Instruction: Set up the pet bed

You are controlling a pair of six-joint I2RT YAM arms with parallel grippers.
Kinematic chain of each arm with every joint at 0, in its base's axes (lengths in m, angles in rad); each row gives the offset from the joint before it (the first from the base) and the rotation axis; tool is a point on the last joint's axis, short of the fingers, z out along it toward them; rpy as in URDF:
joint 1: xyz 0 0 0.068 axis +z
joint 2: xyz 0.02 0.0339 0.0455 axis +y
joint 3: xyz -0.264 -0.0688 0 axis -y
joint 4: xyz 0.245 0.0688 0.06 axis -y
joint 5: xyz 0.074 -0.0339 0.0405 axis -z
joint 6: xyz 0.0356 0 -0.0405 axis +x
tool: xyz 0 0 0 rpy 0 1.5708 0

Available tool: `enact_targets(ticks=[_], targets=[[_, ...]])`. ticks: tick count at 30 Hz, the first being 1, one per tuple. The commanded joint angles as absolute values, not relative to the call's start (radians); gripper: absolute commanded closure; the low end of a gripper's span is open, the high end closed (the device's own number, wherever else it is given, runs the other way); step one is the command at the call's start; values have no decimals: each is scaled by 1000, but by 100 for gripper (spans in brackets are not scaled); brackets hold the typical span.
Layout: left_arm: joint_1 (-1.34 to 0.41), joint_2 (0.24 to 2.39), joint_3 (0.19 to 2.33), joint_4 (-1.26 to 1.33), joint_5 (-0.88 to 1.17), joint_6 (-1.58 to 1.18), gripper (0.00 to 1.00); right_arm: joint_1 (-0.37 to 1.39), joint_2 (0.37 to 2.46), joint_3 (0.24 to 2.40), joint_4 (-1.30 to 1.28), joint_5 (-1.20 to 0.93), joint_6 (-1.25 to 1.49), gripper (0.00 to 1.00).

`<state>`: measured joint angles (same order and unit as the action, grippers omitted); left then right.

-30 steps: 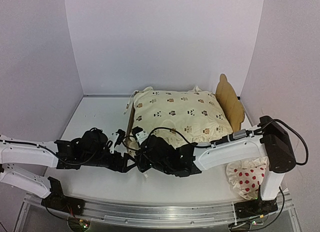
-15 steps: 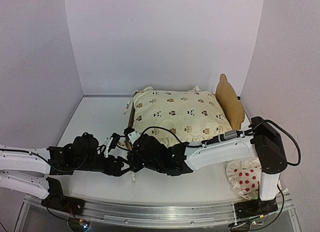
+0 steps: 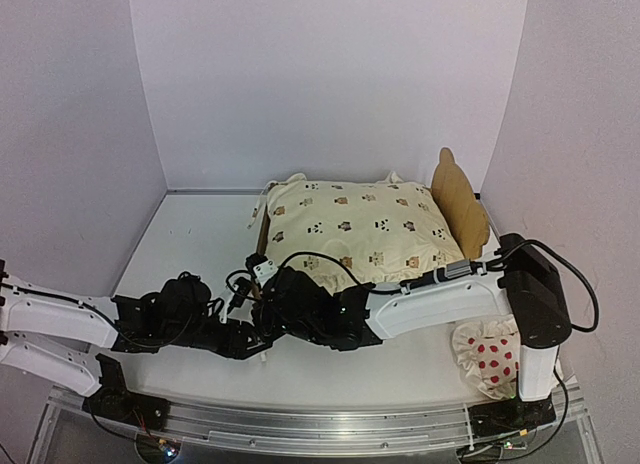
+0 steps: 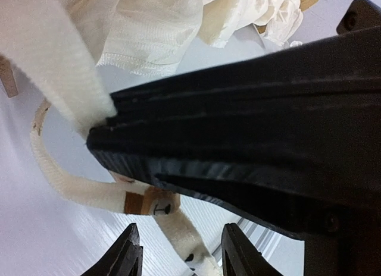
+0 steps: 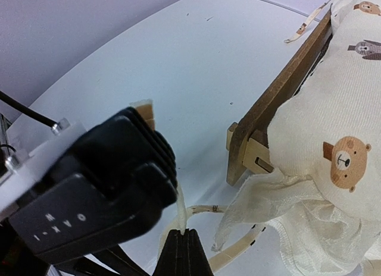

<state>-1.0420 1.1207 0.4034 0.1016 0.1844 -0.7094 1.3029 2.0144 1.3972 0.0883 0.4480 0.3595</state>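
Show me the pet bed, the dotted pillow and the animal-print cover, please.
pet bed (image 3: 460,202): top view, on its wooden headboard.
dotted pillow (image 3: 492,362): top view, on its red-dotted middle.
animal-print cover (image 3: 360,224): top view, on its upper face.

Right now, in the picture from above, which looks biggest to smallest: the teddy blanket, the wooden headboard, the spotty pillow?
1. Cream animal-print cover: easily the biggest.
2 and 3. Wooden headboard and red-dotted pillow look about alike. The pillow is partly hidden, so I won't rank them.
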Motion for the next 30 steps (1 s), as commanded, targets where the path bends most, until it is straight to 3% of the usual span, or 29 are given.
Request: enact_targets(ticks=[1,9,30], targets=[[-1048,1163,404,158,181,-716,59,1300,2024,1426,97,461,355,100],[-1049,1215,434,154,183,-706,100,1298,2007,1397,97,507,363,100],[-1049,1242,432,91,66,-665,100,1205,1847,1325,94,575,280,100]])
